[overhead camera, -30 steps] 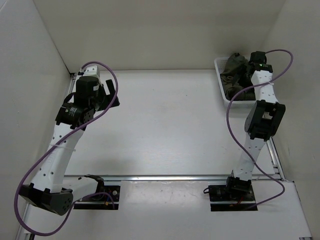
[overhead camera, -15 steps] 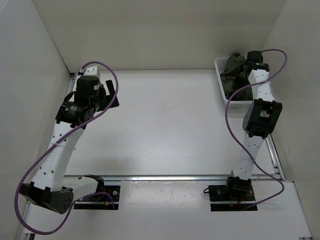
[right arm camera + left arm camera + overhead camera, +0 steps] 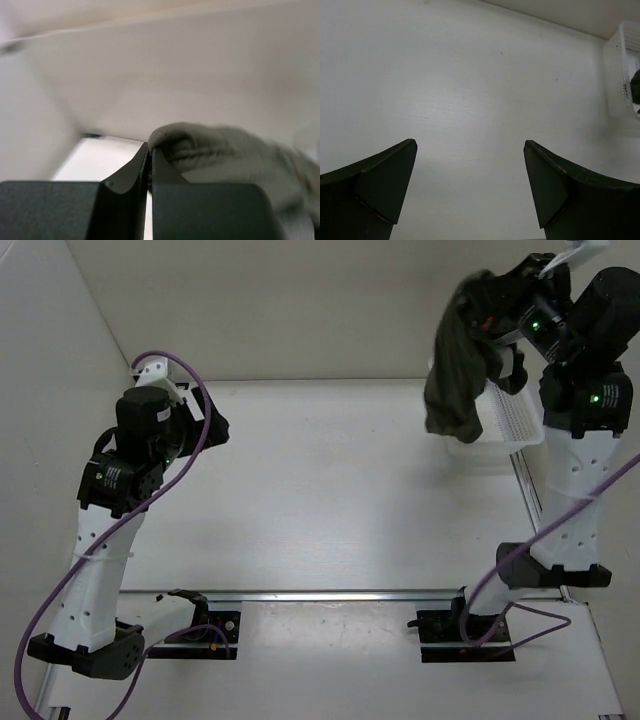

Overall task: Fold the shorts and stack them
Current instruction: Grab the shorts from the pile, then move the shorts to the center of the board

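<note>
The dark olive-green shorts [image 3: 460, 360] hang bunched in the air at the far right, above the white basket [image 3: 510, 420]. My right gripper [image 3: 503, 308] is raised high and shut on their upper edge. In the right wrist view the fingers [image 3: 150, 147] are pressed together on a fold of the shorts [image 3: 220, 145], whose gathered fabric spreads out to the right. My left gripper [image 3: 210, 425] hovers over the far left of the table; its fingers [image 3: 470, 145] stand wide open with only bare table between them.
The white perforated basket [image 3: 620, 75] sits at the table's far right corner, with a dark bit of something showing at its edge. White walls close in the table [image 3: 330, 490] on the left, back and right. A metal rail runs along the near edge.
The right gripper shut on the shorts in the basket and rose high, lifting them clear. The left arm drew back slightly to the left, still open.
</note>
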Controlling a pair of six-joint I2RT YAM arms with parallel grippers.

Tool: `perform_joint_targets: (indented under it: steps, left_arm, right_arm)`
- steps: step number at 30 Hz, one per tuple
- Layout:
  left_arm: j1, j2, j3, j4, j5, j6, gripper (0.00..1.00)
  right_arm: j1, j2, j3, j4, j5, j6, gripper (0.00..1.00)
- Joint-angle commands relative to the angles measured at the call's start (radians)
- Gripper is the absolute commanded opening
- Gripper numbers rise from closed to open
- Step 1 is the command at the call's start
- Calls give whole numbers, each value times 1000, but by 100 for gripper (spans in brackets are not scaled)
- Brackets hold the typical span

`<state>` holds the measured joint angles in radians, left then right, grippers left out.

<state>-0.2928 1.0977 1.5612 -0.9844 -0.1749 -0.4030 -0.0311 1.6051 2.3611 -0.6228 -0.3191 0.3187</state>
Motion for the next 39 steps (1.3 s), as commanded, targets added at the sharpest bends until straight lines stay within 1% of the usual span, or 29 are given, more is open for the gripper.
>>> perform_joint_targets:
  steps: [1, 2, 5, 6, 8, 9, 10, 11, 14, 15, 16, 17, 18, 19, 20, 21, 22, 23, 24, 25, 26, 27, 28, 29, 31, 33, 36, 37, 39]
  left_arm:
    - [23, -4, 86, -57, 11, -43, 100]
    - [40, 7, 120, -71, 23, -57, 100]
    - [50, 7, 195, -108, -26, -68, 100]
    - [50, 7, 226, -159, -73, -68, 100]
    - [50, 31, 314, -239, -122, -77, 100]
    - [60, 40, 382, -269, -132, -77, 100]
    - [60, 50, 398, -286, -123, -77, 100]
    - [60, 50, 398, -295, -104, -63, 100]
    - [60, 50, 347, -295, -6, -53, 100]
    - [60, 41, 270, -295, 39, -53, 100]
    - [60, 41, 222, -295, 57, -53, 100]
    - [47, 27, 168, -275, 77, -66, 96]
    - [47, 4, 49, -254, 125, -66, 93]
    - [35, -8, -10, -232, 146, -79, 90]
    - [35, -22, -67, -212, 158, -95, 85]
    - [35, -59, -186, -162, 167, -140, 71]
    - [35, -77, -247, -130, 202, -158, 65]
    - [35, -94, -304, -99, 219, -180, 59]
    - [35, -107, -408, -76, 229, -232, 52]
    - [35, -116, -458, -30, 250, -252, 49]
    - [35, -116, -502, -11, 265, -273, 48]
    - [35, -104, -545, 6, 284, -298, 53]
    - [26, -79, -623, 24, 329, -342, 63]
    - [26, -65, -659, 59, 345, -367, 80]
    - [1, -42, -737, 84, 354, -426, 87]
    - [1, -32, -773, 113, 328, -453, 95]
    - [1, 1, -823, 145, 307, -477, 97]
    - [1, 33, -835, 154, 307, -477, 95]
    - [1, 59, -845, 155, 293, -487, 95]
  right_arm:
    - [184, 9, -8, 74, -159, -18, 0]
    - [225, 9, -22, 74, -159, -29, 0]
    - [384, -31, -167, 64, -106, -76, 0]
    - [419, -31, -271, 54, -44, -95, 0]
    - [505, -43, -395, 40, 44, -139, 2]
    - [531, -43, -510, 40, 75, -148, 37]
    - [531, -31, -548, 19, 104, -148, 61]
    - [531, -1, -566, -9, 104, -136, 78]
    - [520, 3, -611, -77, 135, -93, 85]
    - [511, -17, -669, -77, 164, -84, 88]
    - [511, -71, -704, -77, 182, -72, 88]
    - [501, -103, -745, -68, 198, -41, 90]
    - [485, -166, -834, -57, 198, -23, 86]
    - [485, -195, -880, -48, 198, -9, 80]
    - [476, -224, -923, -35, 198, 5, 70]
    - [476, -249, -965, -35, 187, 37, 58]
    - [476, -290, -1043, -25, 177, 52, 36]
    - [499, -307, -1080, -25, 176, 69, 27]
    - [511, -319, -1112, -15, 166, 104, 20]
    - [525, -332, -1164, -15, 166, 118, 17]
    - [558, -332, -1184, -6, 166, 152, 19]
    - [572, -332, -1200, 6, 166, 172, 32]
    - [588, -317, -1214, 6, 166, 184, 63]
    - [615, -306, -1224, 20, 157, 194, 71]
    - [654, -268, -1224, 20, 169, 212, 79]
    - [678, -235, -1224, 20, 169, 227, 79]
    - [764, -208, -1192, 20, 198, 250, 79]
    - [831, -186, -1183, 2, 227, 264, 79]
    - [890, -143, -1171, 1, 285, 278, 82]
